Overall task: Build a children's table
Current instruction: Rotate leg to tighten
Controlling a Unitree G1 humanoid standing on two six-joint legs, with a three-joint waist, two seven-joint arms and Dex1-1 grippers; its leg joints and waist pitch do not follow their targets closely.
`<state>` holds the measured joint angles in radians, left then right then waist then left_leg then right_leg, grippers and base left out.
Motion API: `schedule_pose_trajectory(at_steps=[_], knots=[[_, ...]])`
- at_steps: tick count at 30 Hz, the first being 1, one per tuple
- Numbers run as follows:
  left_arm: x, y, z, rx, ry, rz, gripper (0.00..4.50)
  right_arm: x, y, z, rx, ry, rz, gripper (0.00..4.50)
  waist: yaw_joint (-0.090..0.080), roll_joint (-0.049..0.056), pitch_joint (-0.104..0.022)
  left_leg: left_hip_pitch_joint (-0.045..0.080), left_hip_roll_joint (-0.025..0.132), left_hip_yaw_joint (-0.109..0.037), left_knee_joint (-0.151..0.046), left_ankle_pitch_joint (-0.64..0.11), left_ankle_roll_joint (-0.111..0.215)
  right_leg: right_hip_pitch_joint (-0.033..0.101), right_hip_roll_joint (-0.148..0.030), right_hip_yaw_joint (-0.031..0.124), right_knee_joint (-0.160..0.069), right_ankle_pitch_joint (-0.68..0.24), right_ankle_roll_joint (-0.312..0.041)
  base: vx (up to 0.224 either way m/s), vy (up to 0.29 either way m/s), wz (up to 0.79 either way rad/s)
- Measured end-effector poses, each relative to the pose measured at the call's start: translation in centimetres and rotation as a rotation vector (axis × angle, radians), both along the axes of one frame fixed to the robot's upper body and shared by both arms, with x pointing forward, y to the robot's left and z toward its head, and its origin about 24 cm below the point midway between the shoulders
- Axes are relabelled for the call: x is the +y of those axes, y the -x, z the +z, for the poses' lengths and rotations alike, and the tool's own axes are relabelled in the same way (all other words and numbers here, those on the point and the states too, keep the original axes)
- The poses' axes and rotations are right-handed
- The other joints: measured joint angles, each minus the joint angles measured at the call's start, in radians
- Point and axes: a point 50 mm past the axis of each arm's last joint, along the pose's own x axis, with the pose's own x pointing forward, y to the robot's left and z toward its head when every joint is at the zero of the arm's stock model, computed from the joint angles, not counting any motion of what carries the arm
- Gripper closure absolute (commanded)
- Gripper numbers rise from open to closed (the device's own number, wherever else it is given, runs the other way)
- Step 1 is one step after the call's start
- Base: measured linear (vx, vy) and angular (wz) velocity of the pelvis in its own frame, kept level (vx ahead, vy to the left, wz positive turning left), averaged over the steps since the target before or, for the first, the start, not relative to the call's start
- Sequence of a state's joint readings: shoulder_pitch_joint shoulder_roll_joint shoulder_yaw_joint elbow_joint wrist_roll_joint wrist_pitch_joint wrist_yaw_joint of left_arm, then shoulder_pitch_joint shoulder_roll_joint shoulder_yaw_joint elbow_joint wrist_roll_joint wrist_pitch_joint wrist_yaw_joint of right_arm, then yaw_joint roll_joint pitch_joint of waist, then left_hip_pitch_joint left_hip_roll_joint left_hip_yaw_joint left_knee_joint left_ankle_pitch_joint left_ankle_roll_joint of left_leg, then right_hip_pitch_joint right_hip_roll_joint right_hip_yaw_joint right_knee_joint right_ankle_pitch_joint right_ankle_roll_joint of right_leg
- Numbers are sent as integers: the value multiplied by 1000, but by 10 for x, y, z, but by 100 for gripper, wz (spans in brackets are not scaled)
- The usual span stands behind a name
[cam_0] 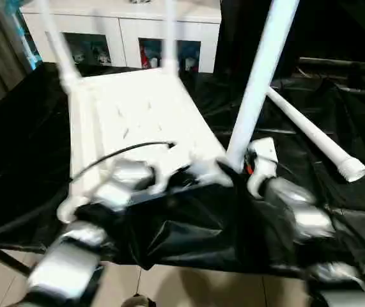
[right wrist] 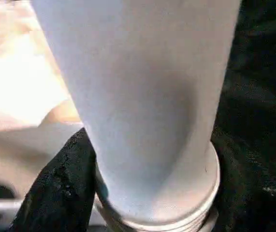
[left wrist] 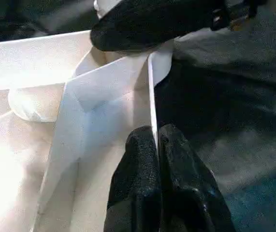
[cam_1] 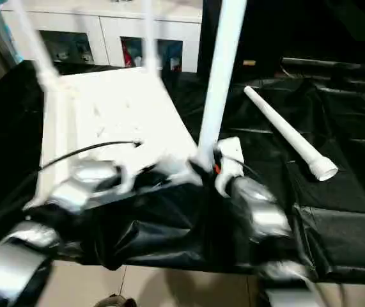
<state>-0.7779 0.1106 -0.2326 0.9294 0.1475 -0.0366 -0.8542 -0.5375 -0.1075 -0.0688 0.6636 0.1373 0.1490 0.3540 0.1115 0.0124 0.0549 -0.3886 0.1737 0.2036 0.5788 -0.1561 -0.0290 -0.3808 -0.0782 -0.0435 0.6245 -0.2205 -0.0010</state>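
Our right gripper point(right wrist: 147, 193) grips the base of a white leg point(cam_0: 259, 83) between its two black fingers point(right wrist: 60, 188), at the tabletop's near right corner socket. Our left gripper point(left wrist: 158, 145) is pinched tight on the thin near edge of the children's table point(cam_0: 137, 121), which lies upside down on the black-covered work table point(cam_0: 16, 153). Two legs rise from its far corners; a loose leg point(cam_0: 316, 137) lies to the right.

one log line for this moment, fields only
stage: third leg going in | left gripper: shut on tabletop rim | right gripper: around upright leg at near corner | fourth leg: loose on black table
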Motion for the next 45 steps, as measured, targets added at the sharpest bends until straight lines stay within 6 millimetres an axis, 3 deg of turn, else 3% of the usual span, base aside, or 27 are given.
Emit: schedule_pose_trajectory(at_steps=[3,4,10,20,26,28,40,45], knots=[[-4,-1,1,-1,3,12,450,1,-2,1,-10,14,-14,171,3,1,-1,0,0,0,0,0,0,0,0,0,0,0,0,0,0,0],[-4,-1,1,-1,3,11,450,0,-2,1,-15,12,-11,116,3,2,-1,-1,0,0,0,0,0,0,0,0,0,0,1,0,0,0],[-1,-1,1,-7,3,-3,450,-3,0,1,-33,20,73,65,-1,1,-1,-1,0,0,0,0,0,0,0,-1,0,0,1,0,0,0],[32,11,1,37,16,-147,450,-18,23,2,-35,32,445,65,1,2,-1,-1,1,0,-2,0,0,-1,1,-2,-1,-1,2,0,0,0],[41,22,1,91,28,-262,450,-15,32,6,-22,17,610,65,7,2,-1,-2,1,0,-2,0,0,-2,0,-2,-1,-1,2,0,0,0],[44,24,1,97,27,-270,450,-15,35,5,-19,8,635,65,7,2,-1,-2,1,0,-1,0,0,-2,0,-2,-1,-1,2,0,0,0],[44,27,1,90,28,-283,450,-16,37,6,-7,7,657,164,11,2,-1,-3,1,0,-2,0,0,-2,0,-2,-1,-1,2,0,0,0],[40,23,0,70,23,-232,450,-13,33,2,-22,23,556,171,5,2,-1,-1,1,0,-1,0,0,-2,0,-1,0,-1,2,0,0,0]])
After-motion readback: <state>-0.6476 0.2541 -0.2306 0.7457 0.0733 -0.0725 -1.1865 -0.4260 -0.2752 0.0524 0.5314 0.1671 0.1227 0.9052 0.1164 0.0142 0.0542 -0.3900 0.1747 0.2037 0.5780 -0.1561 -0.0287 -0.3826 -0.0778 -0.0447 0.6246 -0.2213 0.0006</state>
